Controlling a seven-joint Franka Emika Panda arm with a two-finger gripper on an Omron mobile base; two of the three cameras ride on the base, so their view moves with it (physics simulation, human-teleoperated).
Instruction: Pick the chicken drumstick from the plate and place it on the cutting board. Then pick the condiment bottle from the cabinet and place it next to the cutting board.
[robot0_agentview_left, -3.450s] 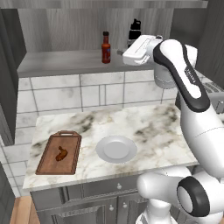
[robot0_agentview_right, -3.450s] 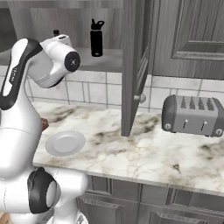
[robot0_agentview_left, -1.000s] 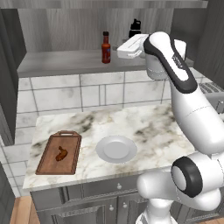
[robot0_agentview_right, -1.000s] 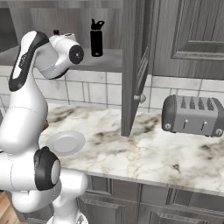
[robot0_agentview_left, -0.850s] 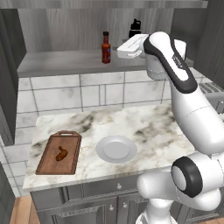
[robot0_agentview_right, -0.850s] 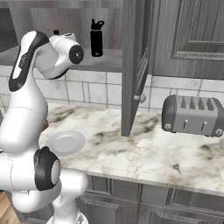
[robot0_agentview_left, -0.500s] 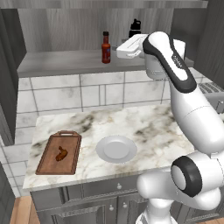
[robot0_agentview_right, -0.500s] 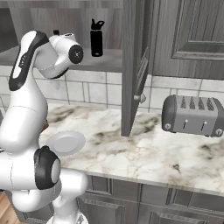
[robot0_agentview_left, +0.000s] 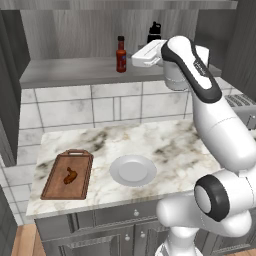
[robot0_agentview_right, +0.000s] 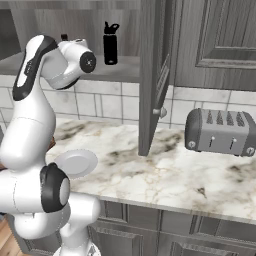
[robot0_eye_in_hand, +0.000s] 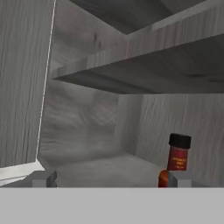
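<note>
1. Left base view: the small slim red condiment bottle with a dark cap (robot0_agentview_left: 120, 54) stands upright on the wide flat grey shelf of the grey wood-grain cabinet recess (robot0_agentview_left: 75, 70). The white arm's two-finger gripper (robot0_agentview_left: 135, 59) is raised to shelf height just beside the bottle, on the side nearer a taller all-black bottle (robot0_agentview_left: 154, 33) that stands further back on the shelf. Gripper and red bottle are apart. Below the shelf, on the marbled counter (robot0_agentview_left: 170, 145), the small reddish-brown chicken drumstick (robot0_agentview_left: 70, 175) lies on the rectangular reddish-brown wooden cutting board (robot0_agentview_left: 54, 185); the round light grey-white plate (robot0_agentview_left: 133, 170) sits near the board.

2. Right base view: the black bottle (robot0_agentview_right: 110, 43) stands on the same shelf, beside the arm's upper joint. An open grey cabinet door (robot0_agentview_right: 152, 75) hangs beyond it, and a silver toaster (robot0_agentview_right: 222, 132) sits on the counter past the door. The plate (robot0_agentview_right: 77, 162) lies below the shelf.

3. Hand view: the red bottle (robot0_eye_in_hand: 176, 161) stands upright right behind one grey fingertip (robot0_eye_in_hand: 178, 179). The other fingertip (robot0_eye_in_hand: 43, 178) is well apart from it, so the jaws are spread wide and hold nothing.
</note>
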